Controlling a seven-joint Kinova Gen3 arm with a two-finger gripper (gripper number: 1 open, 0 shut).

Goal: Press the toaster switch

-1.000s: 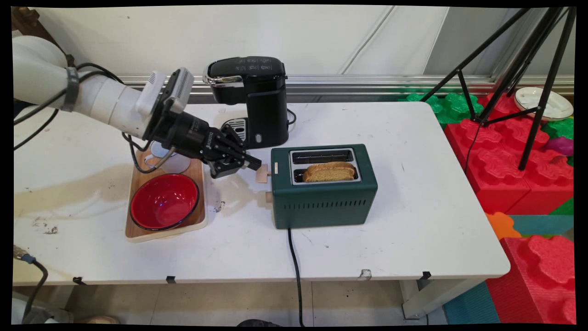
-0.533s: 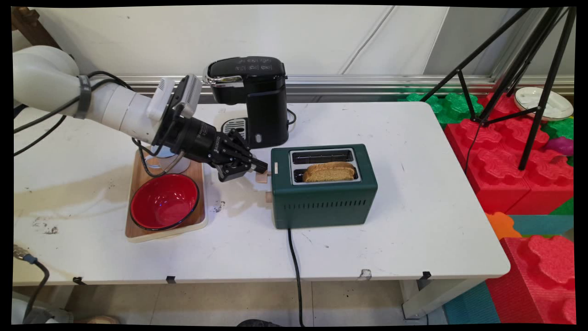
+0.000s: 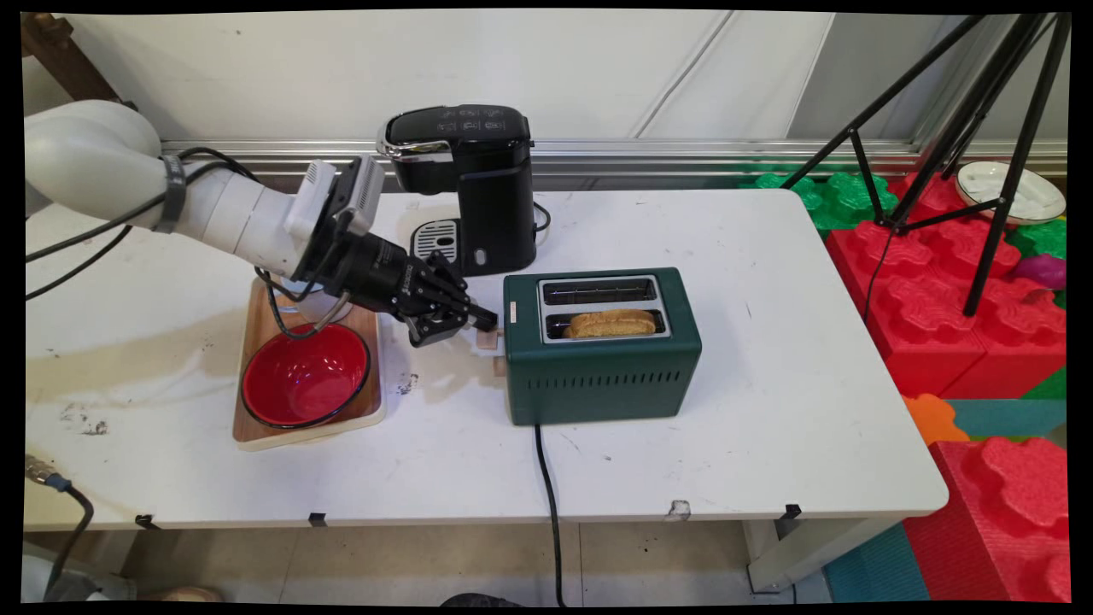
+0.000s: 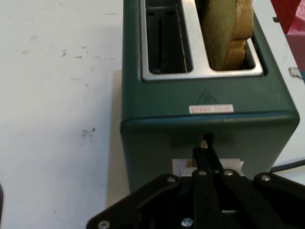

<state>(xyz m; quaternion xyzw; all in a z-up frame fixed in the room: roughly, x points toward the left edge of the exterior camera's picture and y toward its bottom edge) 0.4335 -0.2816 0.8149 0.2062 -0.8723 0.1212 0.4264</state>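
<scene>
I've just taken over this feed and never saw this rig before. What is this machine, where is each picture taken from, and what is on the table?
A white robot arm reaches in from the left, ending in a black two-finger gripper. One picture looks down from above the table's near side; the other looks along the fingers. The gripper, fingers shut together, presses on the pale wooden lever at the end of a dark green two-slot toaster. A slice of brown bread sits low in the near slot. Behind stands a black coffee machine; left, a red bowl lies on a wooden tray. Nothing is held.
</scene>
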